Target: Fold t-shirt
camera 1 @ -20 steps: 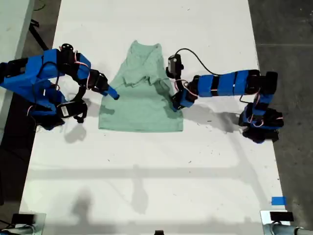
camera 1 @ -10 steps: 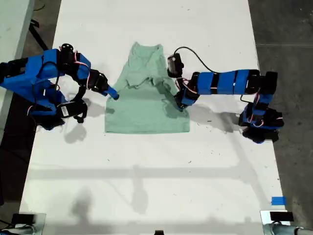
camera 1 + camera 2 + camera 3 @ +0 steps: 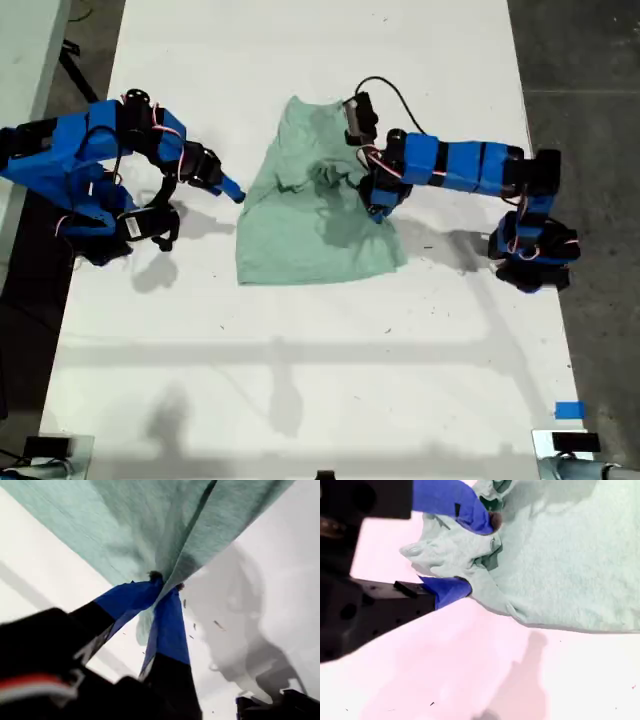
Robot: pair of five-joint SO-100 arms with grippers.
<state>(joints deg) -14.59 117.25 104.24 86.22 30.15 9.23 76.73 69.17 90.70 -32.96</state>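
**T-SHIRT, MID-FOLD: ONE SIDE PINCHED AND PULLED ACROSS**

Exterior view. T-shirt [image 3: 310, 235]: pale mint green, lying on the white table [image 3: 300, 380], neck away from the camera, hem nearest it. Bunched and creased about the chest, smoother toward the hem. My first gripper [image 3: 378, 208]: over the t-shirt's edge on the exterior view's right, about halfway between sleeve and hem. My second gripper [image 3: 233, 191]: just beside the t-shirt's opposite edge, at sleeve level. Touching or apart: cannot tell. Compared with a second ago: whole t-shirt slid toward the exterior view's right and turned, hem now slanted. First gripper moved inward over the cloth. Second gripper where it was, the cloth edge drawn away from it.

First wrist view. My first gripper [image 3: 165, 586]: jaws closed tight on a pinch of t-shirt [image 3: 125, 525], cloth fanning out from the tips, raised clear of the table.

Second wrist view. My second gripper [image 3: 477, 555]: jaws wide apart, nothing clamped. Crumpled sleeve of the t-shirt [image 3: 570, 570] showing at the gap.

Assessment. Likely a drag more than a fold so far, with no anchor on the far side. Fold judged early and untidy. Sleeve side probably needs securing next
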